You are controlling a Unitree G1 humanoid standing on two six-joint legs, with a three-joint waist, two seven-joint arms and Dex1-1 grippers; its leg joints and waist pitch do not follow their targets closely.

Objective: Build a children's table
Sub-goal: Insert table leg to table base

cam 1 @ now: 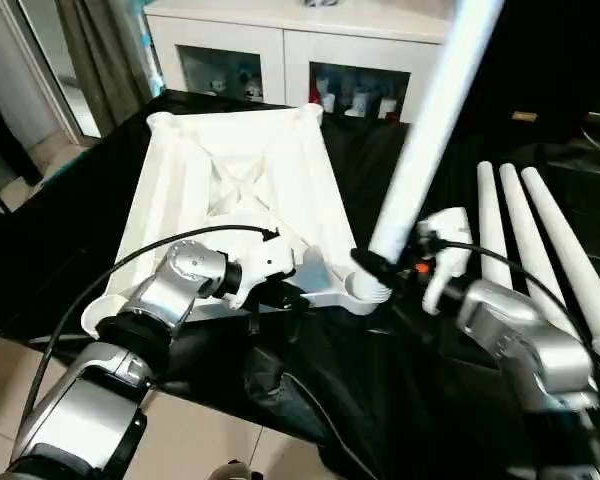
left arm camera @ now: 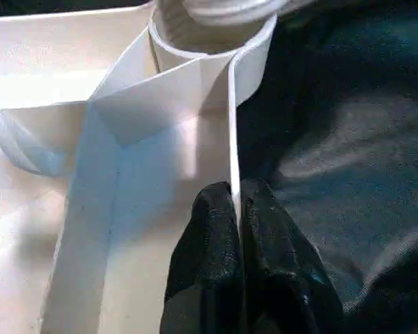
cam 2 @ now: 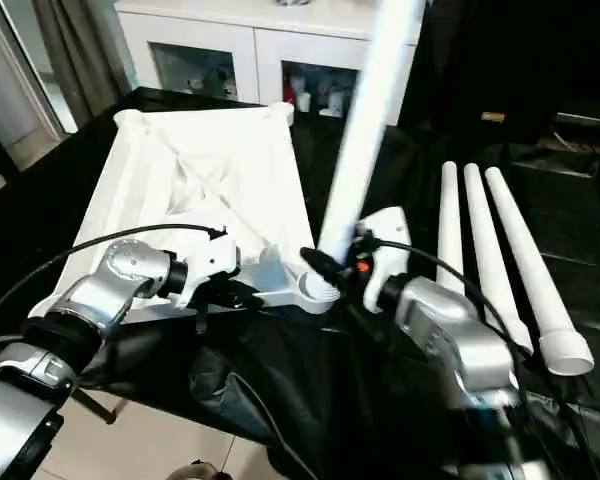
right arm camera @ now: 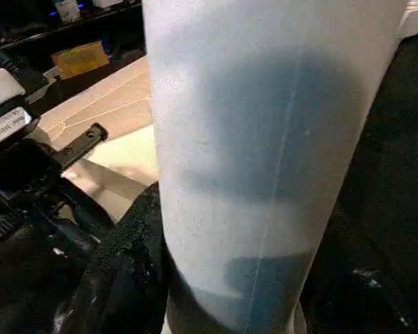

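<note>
Tabletop [cam 1: 230, 190] lies upside down on the black-draped work table [cam 1: 60, 230], ribbed underside up, round sockets at its corners. Left gripper [left arm camera: 237, 209] at the tabletop's near edge, beside the near right corner socket [cam 1: 365, 290]; its two black fingers [left arm camera: 209, 243] are pinched together on the thin upright rim wall of the tabletop, one finger on each side of it. Right gripper [cam 1: 375, 265] sits low on a white tapered leg [cam 1: 430, 120], just above that same corner socket; the leg stands tilted, its upper end leaning up and away to the right and running past the top of the head views, its lower end at the socket. The foot of the leg is not yet seated in the socket, only at its mouth. Right wrist view: black finger [right arm camera: 125, 257] pressed against the side of the leg, jaws held about half apart around the tube. Three more legs [cam 2: 490, 250] lie side by side on the cloth to the right, well apart from the tabletop. White cabinet [cam 1: 280, 45] with glass doors stands behind the table.
</note>
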